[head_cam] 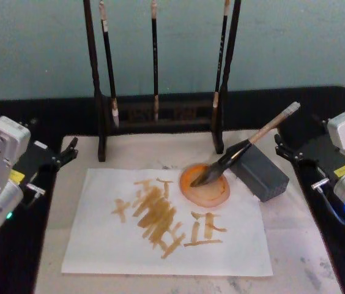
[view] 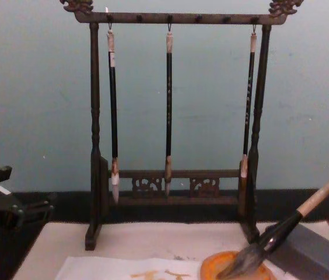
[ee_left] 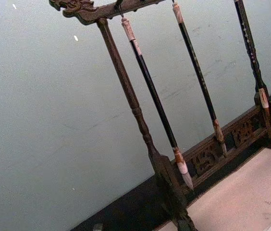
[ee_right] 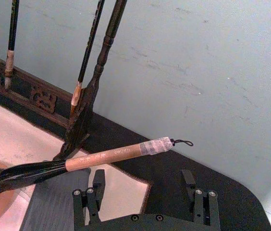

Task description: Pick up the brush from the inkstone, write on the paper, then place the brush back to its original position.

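While the paper [head_cam: 99, 245] lay nearest, the brush [head_cam: 246, 147] rested beyond it, tip in the orange dish [head_cam: 218, 195], handle across the inkstone [head_cam: 264, 177]. The right gripper [ee_right: 142, 175] hovered just behind, claw spread and empty. The left gripper [head_cam: 68, 150] sat well apart, its claw impossible to tell.

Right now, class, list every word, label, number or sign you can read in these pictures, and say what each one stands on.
Brush handle: short printed marks, too blurred to read.
Paper: yellow-orange strokes, no legible character.
Thin hanging brushes: tiny handle marks, too small to read.
Yellow stickers behind left end effector and right end effector: too small to read.
Nothing can be quoted.
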`<state>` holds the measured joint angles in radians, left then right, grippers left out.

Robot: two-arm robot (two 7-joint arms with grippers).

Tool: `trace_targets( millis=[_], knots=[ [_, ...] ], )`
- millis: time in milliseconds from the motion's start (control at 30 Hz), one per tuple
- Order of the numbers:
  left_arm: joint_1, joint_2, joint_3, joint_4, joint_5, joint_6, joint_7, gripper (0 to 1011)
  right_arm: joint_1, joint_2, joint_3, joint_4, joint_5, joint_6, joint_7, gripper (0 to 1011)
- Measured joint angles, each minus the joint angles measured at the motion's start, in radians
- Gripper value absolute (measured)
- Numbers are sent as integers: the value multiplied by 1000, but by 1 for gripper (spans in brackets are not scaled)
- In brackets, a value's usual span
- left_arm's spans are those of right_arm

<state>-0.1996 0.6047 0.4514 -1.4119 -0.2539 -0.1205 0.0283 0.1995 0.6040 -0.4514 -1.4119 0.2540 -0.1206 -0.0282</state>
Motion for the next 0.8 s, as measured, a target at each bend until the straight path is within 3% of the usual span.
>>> trace_targets(
  millis=[800],
  knots=[
    [0,0,0,0,0,0,0,1010,0,1,0,0,0,0,0,1000]
  ],
)
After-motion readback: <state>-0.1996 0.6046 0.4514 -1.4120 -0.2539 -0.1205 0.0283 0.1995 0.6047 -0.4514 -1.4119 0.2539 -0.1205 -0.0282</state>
